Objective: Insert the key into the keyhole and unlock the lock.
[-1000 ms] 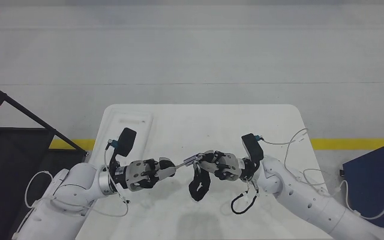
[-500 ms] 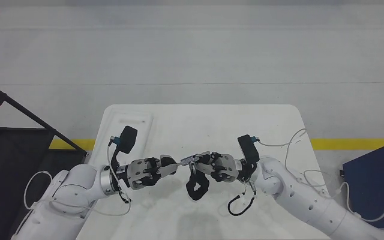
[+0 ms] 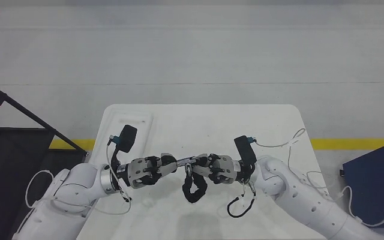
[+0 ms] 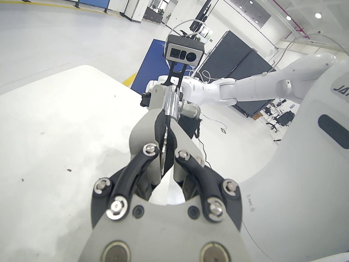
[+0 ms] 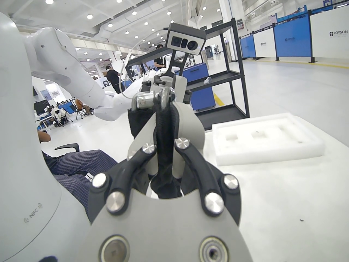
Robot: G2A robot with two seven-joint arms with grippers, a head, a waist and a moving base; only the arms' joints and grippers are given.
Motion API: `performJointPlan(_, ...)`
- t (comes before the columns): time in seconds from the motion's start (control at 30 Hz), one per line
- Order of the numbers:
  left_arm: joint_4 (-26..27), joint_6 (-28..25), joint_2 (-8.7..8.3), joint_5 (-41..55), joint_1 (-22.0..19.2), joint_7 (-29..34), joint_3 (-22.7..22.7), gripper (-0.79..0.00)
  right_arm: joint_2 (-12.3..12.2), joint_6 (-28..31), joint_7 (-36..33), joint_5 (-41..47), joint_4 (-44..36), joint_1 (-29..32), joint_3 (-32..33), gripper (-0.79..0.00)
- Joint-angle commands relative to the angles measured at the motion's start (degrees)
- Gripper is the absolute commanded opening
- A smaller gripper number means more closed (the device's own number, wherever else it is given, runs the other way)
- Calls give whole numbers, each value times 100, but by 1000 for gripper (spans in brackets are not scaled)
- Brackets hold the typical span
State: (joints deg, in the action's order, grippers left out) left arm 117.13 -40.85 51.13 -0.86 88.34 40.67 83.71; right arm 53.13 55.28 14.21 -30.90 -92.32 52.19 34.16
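Observation:
My left gripper [image 3: 170, 164] is shut on the flat metal key [image 4: 164, 148], whose blade points at the chrome lock cylinder [image 4: 171, 102] just beyond the fingertips. My right gripper [image 3: 202, 165] is shut on the lock's black sleeved chain [image 5: 164, 137]. It holds the chrome cylinder [image 5: 144, 101] and its shackle above the table. In the top view the two grippers face each other over the table's middle. The lock [image 3: 188, 163] sits between them, and the key's tip reaches the cylinder's end. The black chain loop [image 3: 193, 188] hangs below the lock.
A white foam tray [image 3: 127, 123] with recesses lies at the table's far left corner and also appears as the foam tray [image 5: 267, 137] in the right wrist view. A black cable loop [image 3: 237, 207] dangles under the right arm. Bare white tabletop [image 3: 240, 129] lies beyond the grippers.
Both grippers have closed the gap between them. The right one carried the lock leftward toward the key, and the hanging chain loop swung left with it.

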Motion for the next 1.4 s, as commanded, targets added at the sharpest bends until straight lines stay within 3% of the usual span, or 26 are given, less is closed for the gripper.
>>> performJointPlan(0.0, -2, -24, -2, -18, 4, 14, -2, 0, 7, 7, -34, 2, 1, 34, 69, -785)
performJointPlan(0.27, -63, -263, -4, 39, 56, -88, 21, 0, 58, 49, 49, -41, -83, 220, 429, -785)
performJointPlan(0.37, -170, -786, 7, 200, 87, -320, 49, 0, 88, 141, 240, 65, -107, 293, 581, -785)
performJointPlan(0.43, -280, -1715, 18, 369, 24, -495, 61, 0, 121, 272, 361, 228, -127, 320, 608, -785)
performJointPlan(0.9, -1402, -1715, 130, 1, -443, -1502, 25, 0, 580, 272, 43, 1160, 718, -421, -18, -785)
performJointPlan(1.13, -2033, -1715, 158, 770, -836, -1298, -369, 0, 687, 272, 44, 1241, 876, -379, -83, -785)
performJointPlan(1.37, -2033, -1715, 158, 770, -836, -1298, -369, 0, 687, 272, 44, 1241, 876, -379, -83, -785)
